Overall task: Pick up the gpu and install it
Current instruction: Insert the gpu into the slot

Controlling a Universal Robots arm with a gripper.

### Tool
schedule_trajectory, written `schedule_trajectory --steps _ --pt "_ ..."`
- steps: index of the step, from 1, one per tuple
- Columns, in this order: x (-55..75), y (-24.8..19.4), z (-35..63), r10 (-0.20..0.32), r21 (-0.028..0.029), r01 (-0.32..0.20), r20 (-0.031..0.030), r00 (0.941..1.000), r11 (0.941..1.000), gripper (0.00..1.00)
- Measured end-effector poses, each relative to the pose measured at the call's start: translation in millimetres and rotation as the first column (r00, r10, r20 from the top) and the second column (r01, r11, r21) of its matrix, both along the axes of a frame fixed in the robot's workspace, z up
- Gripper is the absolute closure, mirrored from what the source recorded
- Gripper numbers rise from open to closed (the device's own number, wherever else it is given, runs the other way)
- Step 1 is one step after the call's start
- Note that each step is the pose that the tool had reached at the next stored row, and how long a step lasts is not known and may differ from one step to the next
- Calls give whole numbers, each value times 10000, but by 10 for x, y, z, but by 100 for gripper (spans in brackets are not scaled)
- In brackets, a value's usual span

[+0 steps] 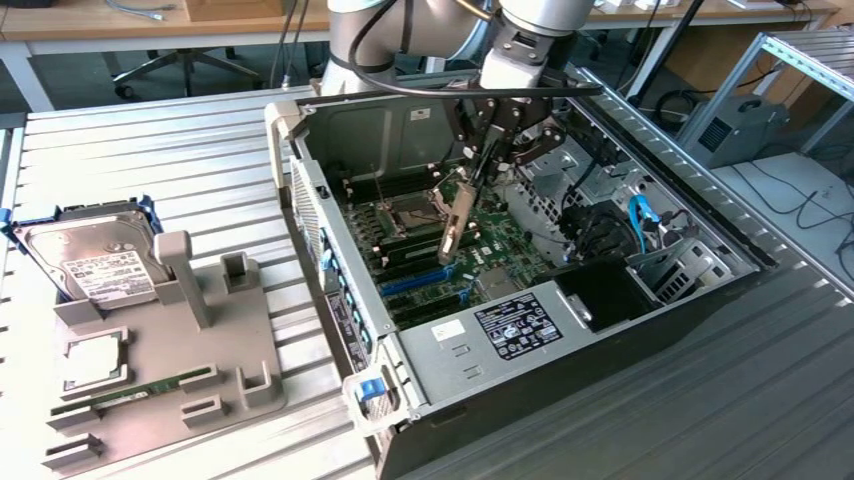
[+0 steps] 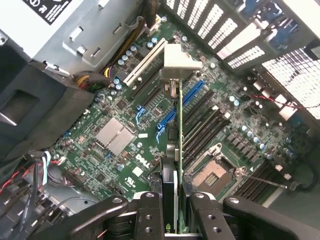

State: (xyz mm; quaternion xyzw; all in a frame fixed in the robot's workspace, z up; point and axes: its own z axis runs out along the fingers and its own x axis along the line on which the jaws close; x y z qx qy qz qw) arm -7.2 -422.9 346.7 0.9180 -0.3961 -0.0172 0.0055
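Wrist view: the pincer [image 2: 176,212] is closed tight on the gpu [image 2: 180,120]. Its two black fingers [image 2: 150,212] press on the flat sides of the card, one on each side. We see the card by its thin edge, like a line.

The gpu's long side runs straight out from the pincer, roughly level above the green board [image 2: 125,170]. The end that is held sits right between the fingers. The far end has the silver end plate [image 2: 180,62], and that plate stands upright. Between the plate and the fingers lies a blue slot [image 2: 192,92], slanting beneath the card's edge.

In the exterior view the pincer [image 1: 483,165] is inside the open computer case [image 1: 307,200], which lies on the worktop [image 1: 160,140]. The gpu [image 1: 461,215] hangs below the pincer. It is not quite straight up and down; it leans a bit, with its low edge toward the exterior view's left.

The low edge looks close to the board [image 1: 501,255]. I think it hangs just above it, but I cannot tell if they touch. I think that small gap, and how the card's edge lines up with the slot, is what matters most right now.
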Motion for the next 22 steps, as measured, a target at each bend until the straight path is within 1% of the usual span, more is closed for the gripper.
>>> schedule_trajectory --steps 5,11,14,22 --pt "0 0 -1 388 0 -388 0 9992 9992 74" --pt "0 0 -2 840 0 -840 0 9965 9965 74" --pt "0 0 -3 1208 0 -1208 0 9927 9927 74" --pt "0 0 -5 1831 0 -1831 0 9831 9831 74"
